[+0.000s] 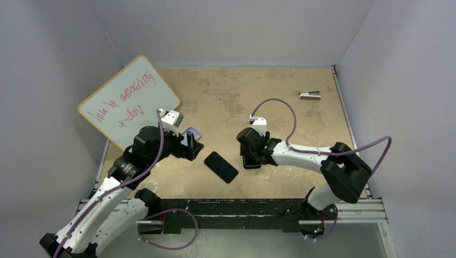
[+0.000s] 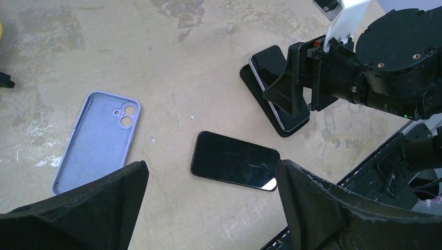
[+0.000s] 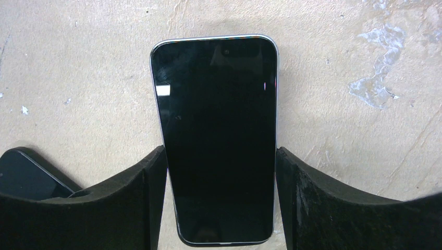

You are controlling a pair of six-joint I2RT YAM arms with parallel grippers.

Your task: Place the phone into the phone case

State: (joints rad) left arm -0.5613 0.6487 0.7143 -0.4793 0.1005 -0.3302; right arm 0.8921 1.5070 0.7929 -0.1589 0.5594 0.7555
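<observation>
**Item 1, phone case** (image 2: 96, 140). Pale lavender shell with a twin-ring camera cut-out. It lies flat on the tabletop (image 1: 242, 91), hollow side up and empty. In the top view we find it mostly hidden behind the left gripper (image 1: 189, 144).

**Item 2, phone** (image 2: 234, 160). Plain glossy black slab, all-dark face up. It lies flat on the tabletop between the two grippers, near the phone case but apart from it, and nothing touches it.

**Item 3, second phone** (image 3: 219, 130). Dark screen with a thin silvery rim. It sits lengthwise between the fingers of the right gripper (image 1: 250, 157), near the phone but apart from it. In the left wrist view a black shape shows beneath it. We cannot tell whether that shape is a shadow or another slab, nor whether this handset is lifted.

**Item 4, left gripper.** It hangs above the tabletop. Its jaws are spread wide and hold nothing, and its own camera looks down on both the phone case and the phone.

**Item 5, right gripper.** Its jaws are closed against the two long edges of the second phone.

**Item 6, whiteboard** (image 1: 129, 99). It has an orange edge and red handwriting, and it leans at the far left.

**Item 7, small grey object** (image 1: 310, 95). It lies alone at the far right of the tabletop, too small for us to identify.
</observation>
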